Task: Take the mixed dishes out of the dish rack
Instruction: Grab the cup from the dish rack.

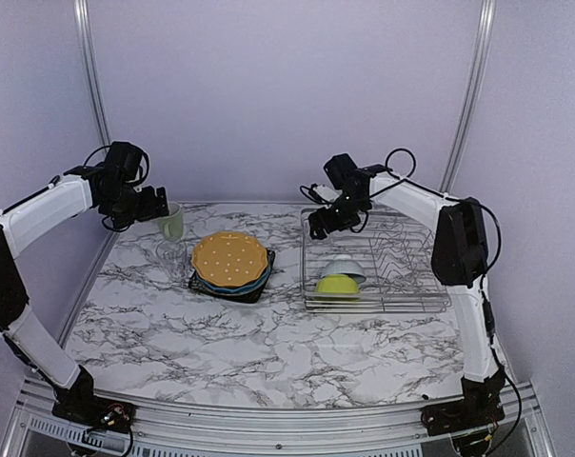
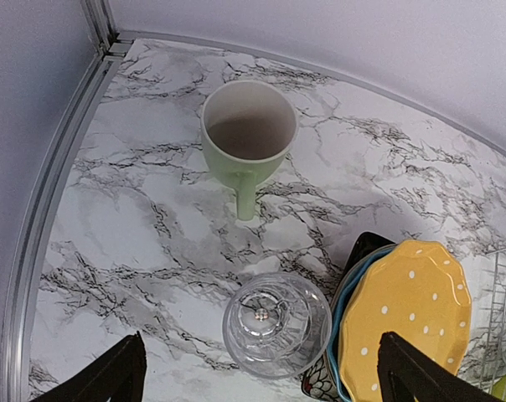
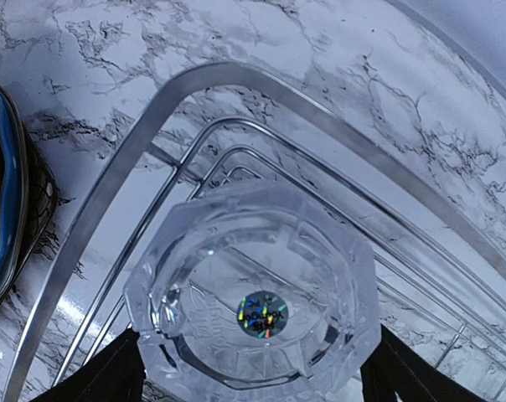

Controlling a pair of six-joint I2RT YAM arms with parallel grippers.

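The silver wire dish rack (image 1: 402,307) sits at the right and holds a lime green bowl (image 1: 336,284) with a small white bowl (image 1: 346,267) behind it. My right gripper (image 1: 318,227) is closing on a clear faceted glass (image 3: 253,301) above the rack's far left corner (image 3: 136,142). On the table lie an orange dotted plate (image 1: 229,257) stacked on a blue plate (image 2: 343,308) and a dark square plate (image 1: 257,291). A pale green mug (image 2: 248,134) and a second clear glass (image 2: 276,325) stand to their left. My left gripper (image 1: 158,204) is open and empty, raised over that glass (image 1: 170,257).
Straight metal rails (image 2: 64,167) edge the marble table at the left and back. A purple wall stands close behind both grippers. Upright tines (image 1: 402,249) fill the rack's right half.
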